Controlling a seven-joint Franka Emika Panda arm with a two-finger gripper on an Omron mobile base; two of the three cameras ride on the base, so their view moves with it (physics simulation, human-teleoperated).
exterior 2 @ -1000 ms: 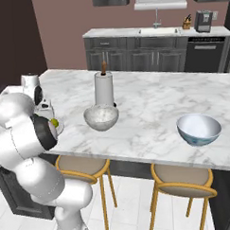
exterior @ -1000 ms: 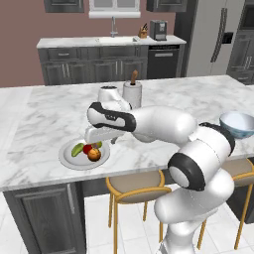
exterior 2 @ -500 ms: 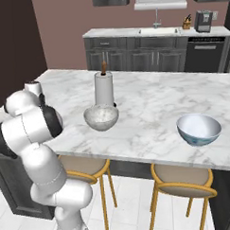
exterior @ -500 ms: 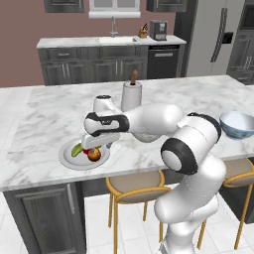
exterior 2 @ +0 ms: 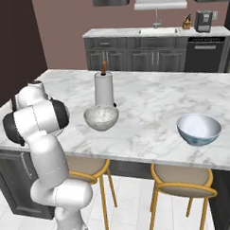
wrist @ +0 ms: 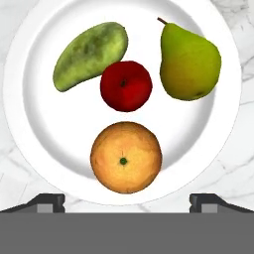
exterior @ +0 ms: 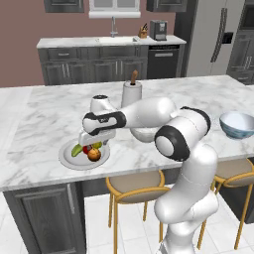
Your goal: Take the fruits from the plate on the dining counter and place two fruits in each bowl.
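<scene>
- The gripper (wrist: 127,203) hangs right over the plate (wrist: 30,124), its fingers spread wide apart with nothing between them.
- Nearest the fingertips lies the orange fruit (wrist: 126,157); beyond it the red apple (wrist: 126,85), touching the elongated green fruit (wrist: 90,54), with the yellow-green pear (wrist: 188,60) just beside.
- From behind, the plate sits near the front edge of the dining counter (exterior: 44,119), partly under the hand.
- Farther along stand the speckled bowl (exterior 2: 101,117), a paper towel roll (exterior 2: 103,89) behind it, and the blue bowl (exterior 2: 199,129) well apart.
- At the far wall, what looks like a coffee machine (exterior 2: 204,21) sits on the sink counter.
</scene>
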